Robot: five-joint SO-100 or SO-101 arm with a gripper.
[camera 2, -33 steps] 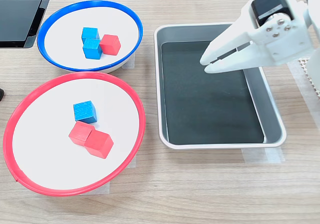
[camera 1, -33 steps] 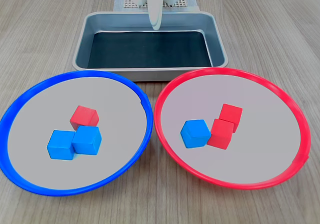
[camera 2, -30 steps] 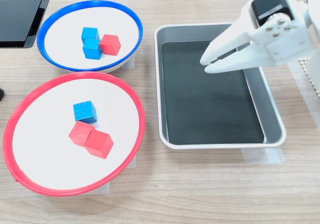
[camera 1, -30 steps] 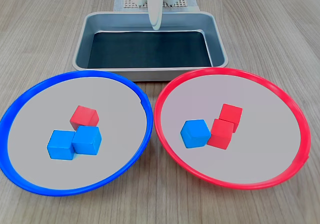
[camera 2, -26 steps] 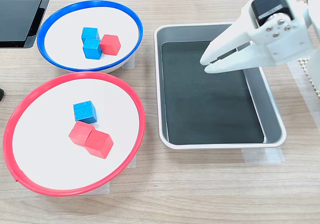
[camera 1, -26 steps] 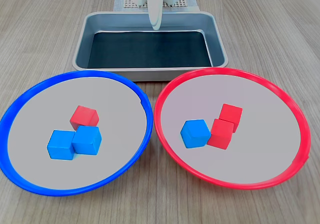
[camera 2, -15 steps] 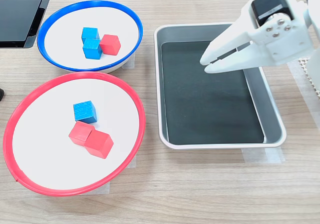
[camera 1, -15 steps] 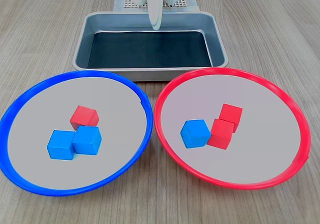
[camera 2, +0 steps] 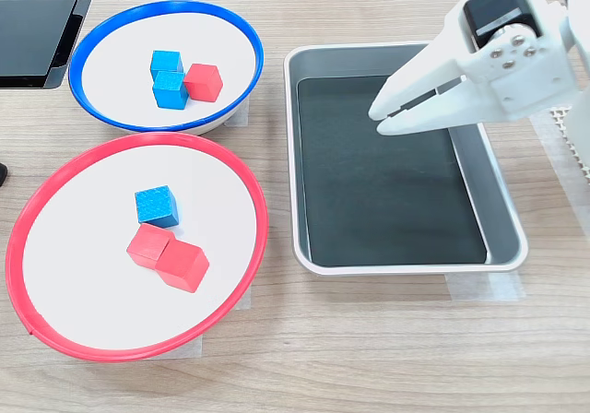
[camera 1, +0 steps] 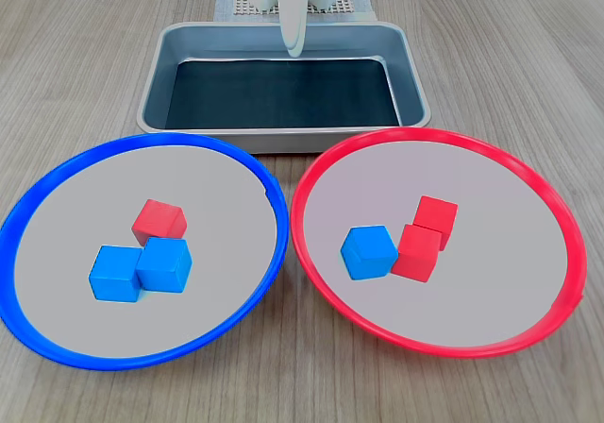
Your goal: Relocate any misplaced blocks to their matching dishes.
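Observation:
In both exterior views a blue-rimmed dish (camera 1: 38,206) (camera 2: 101,26) holds two blue cubes and one red block (camera 1: 159,222) (camera 2: 203,82). Beside it, the red-rimmed dish (camera 1: 528,182) (camera 2: 55,178) holds two red cubes and one blue block (camera 1: 368,252) (camera 2: 156,206). My white gripper (camera 1: 294,50) (camera 2: 378,118) hangs above the grey metal tray, far from every cube. Its jaws are nearly together with only a thin slit between them and nothing held.
A rectangular grey metal tray (camera 1: 151,83) (camera 2: 502,210) with a dark bottom lies under the gripper. A black device (camera 2: 37,17) sits at the second exterior view's top left corner. The arm's base stands on white mesh (camera 1: 245,3) behind the tray. Bare wood surrounds the dishes.

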